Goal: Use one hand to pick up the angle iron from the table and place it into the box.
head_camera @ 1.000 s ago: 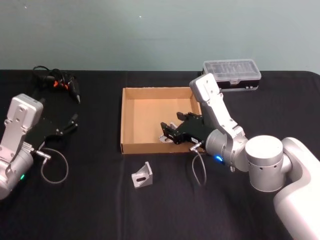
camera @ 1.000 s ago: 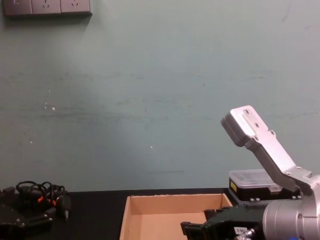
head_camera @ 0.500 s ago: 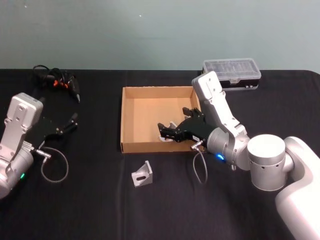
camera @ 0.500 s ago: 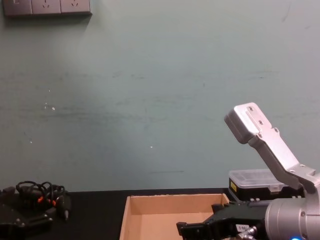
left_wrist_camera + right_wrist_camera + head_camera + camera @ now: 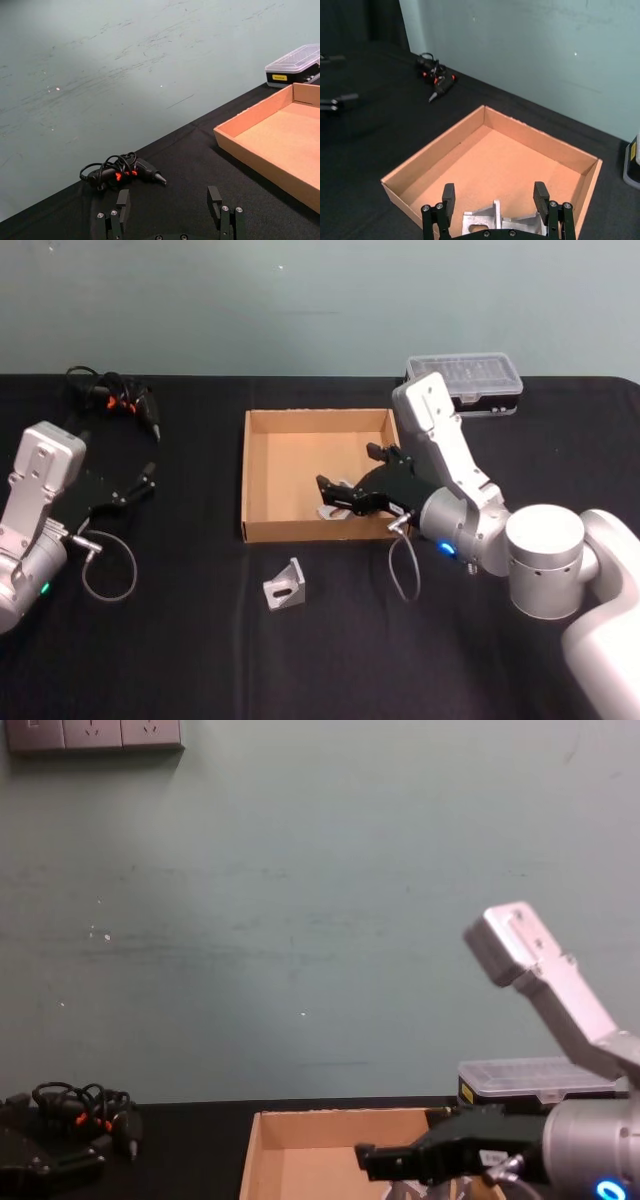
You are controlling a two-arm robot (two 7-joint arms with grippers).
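Note:
A silver angle iron (image 5: 285, 585) lies on the black table (image 5: 180, 640) just in front of the tan box (image 5: 262, 475). My right gripper (image 5: 335, 495) hovers open over the box's front right part, nothing between its fingers. In the right wrist view the open right gripper (image 5: 494, 196) hangs above silver angle iron pieces (image 5: 490, 219) resting on the box (image 5: 440, 150) floor. The chest view shows the right gripper (image 5: 390, 1160) above the box (image 5: 300, 1145). My left gripper (image 5: 140, 483) is parked at the table's left, and in its wrist view the left gripper (image 5: 169, 200) is open.
A clear-lidded black plastic case (image 5: 463, 380) stands behind the box at the right. A black tool with orange marks and coiled cable (image 5: 115, 400) lies at the back left. A cable loop (image 5: 105, 575) hangs by the left arm.
My right arm has drawn back and up a little, lifting the open gripper off the box floor. The angle iron on the table and the left arm have not moved.

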